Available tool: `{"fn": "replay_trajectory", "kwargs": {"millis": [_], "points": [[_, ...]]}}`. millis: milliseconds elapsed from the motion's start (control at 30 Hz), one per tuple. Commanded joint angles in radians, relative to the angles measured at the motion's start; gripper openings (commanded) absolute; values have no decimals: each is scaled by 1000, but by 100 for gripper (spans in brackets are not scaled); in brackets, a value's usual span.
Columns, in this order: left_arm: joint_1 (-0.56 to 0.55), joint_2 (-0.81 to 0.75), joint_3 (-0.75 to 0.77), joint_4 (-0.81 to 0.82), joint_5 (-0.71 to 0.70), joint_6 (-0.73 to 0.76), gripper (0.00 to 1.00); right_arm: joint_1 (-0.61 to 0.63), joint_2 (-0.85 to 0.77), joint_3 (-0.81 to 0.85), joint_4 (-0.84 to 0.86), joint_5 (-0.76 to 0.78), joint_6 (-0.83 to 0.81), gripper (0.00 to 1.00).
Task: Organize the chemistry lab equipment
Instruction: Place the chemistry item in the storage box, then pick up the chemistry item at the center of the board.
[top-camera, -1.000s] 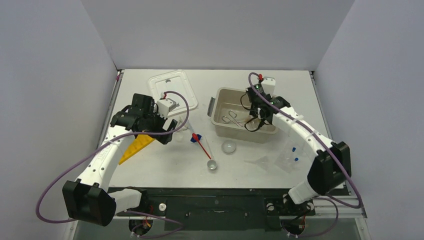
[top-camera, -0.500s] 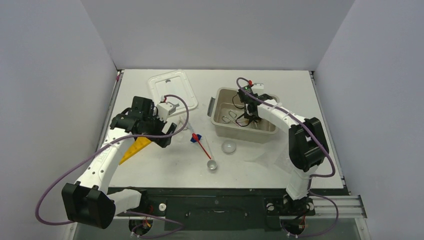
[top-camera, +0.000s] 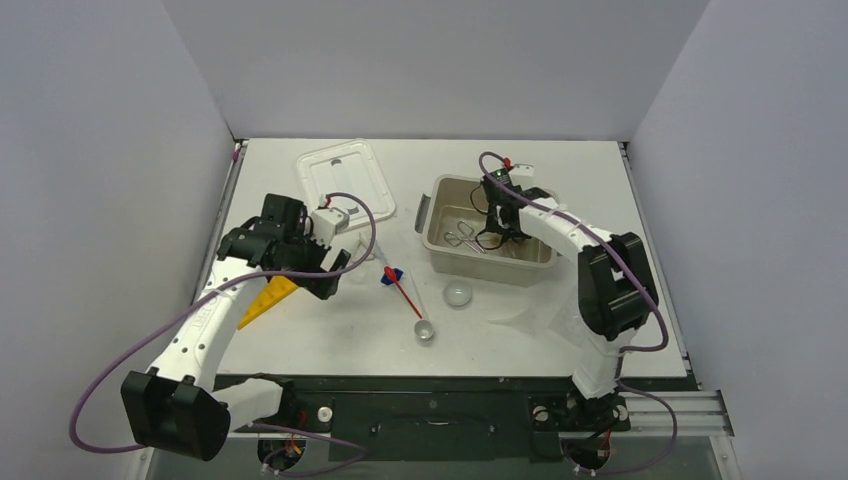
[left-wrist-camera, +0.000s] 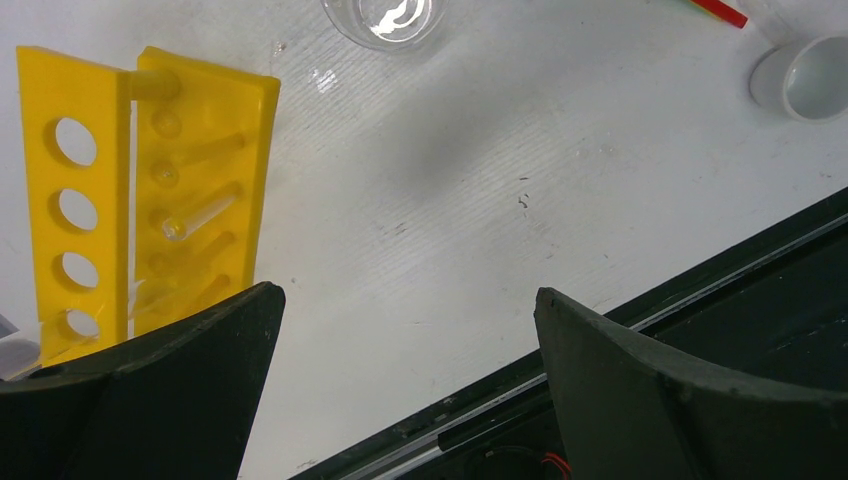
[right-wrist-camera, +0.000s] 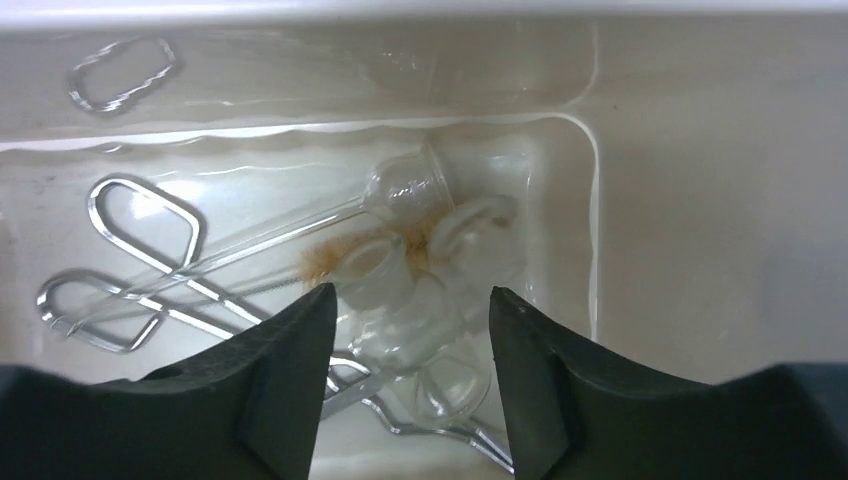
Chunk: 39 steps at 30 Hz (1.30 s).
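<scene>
Right gripper (right-wrist-camera: 410, 300) lowered over beige tub (top-camera: 480, 266), jaws apart, left gripper (left-wrist-camera: 405, 300) spread, white table (top-camera: 330, 335), grey walls (top-camera: 430, 60)

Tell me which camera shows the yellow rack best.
The left wrist view: the yellow rack lies close up, its round holes plain. The top view shows only a yellow wedge, partly under the left arm. The right wrist view misses it.

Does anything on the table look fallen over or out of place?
Not the rack: the yellow plastic holed tube rack stands upright on the white table, with a clear test tube standing in one of its holes.
</scene>
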Motion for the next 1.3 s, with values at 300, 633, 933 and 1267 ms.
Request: {"fn": "replay_trajectory", "kwargs": {"millis": [300, 633, 933, 1267], "points": [[6, -11, 128, -57, -23, 2, 97, 47, -556, -197, -54, -18, 73, 65], [-1, 15, 105, -18, 4, 1, 97, 149, -993, -655, -147, -40, 292, 64], [-6, 2, 83, 6, 20, -7, 97, 221, -1058, -825, -134, -81, 398, 59], [-7, 16, 69, 25, 18, -7, 97, 232, -1027, -945, 37, -181, 456, 41]]}}
